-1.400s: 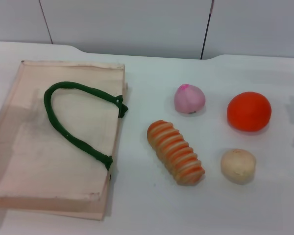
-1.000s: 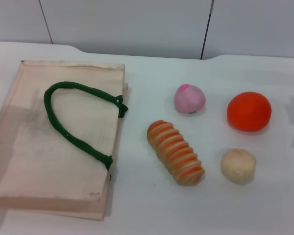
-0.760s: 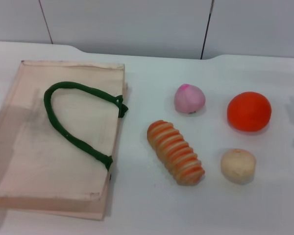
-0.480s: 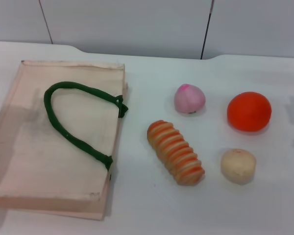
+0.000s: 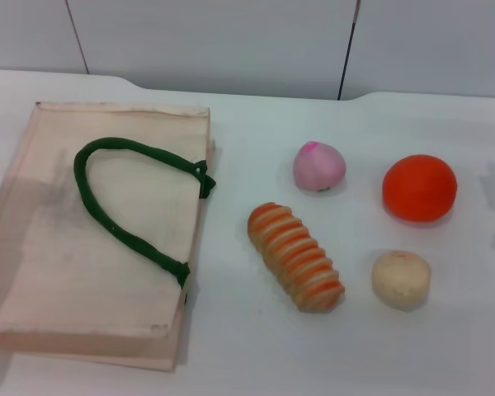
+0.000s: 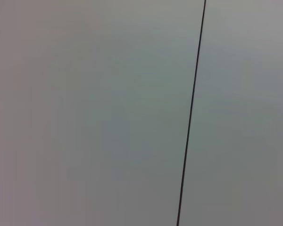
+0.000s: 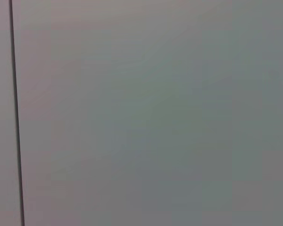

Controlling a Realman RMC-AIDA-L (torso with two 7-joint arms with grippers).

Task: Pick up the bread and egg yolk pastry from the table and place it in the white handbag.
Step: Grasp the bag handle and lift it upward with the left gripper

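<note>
The white table [image 5: 231, 346] fills the head view, its far edge meeting a pale panelled wall [image 5: 214, 41] with thin dark seams between the panels. The white handbag [image 5: 41, 272] lies flat on the left part of the table, its dark green handle [image 5: 115, 223] curled in a loop on top of the fabric. The bread [image 5: 295, 256] lies on the bare table just right of the bag, slanting, clear of it. The egg yolk pastry [image 5: 401, 280] sits to the right of the bread, apart from it. Behind them stand a pink bun [image 5: 318, 166] and an orange ball [image 5: 419, 187], each separate from the rest. Both wrist views show only the plain wall and one dark seam. Neither the left nor the right gripper appears in any view, so how their fingers stand cannot be told
</note>
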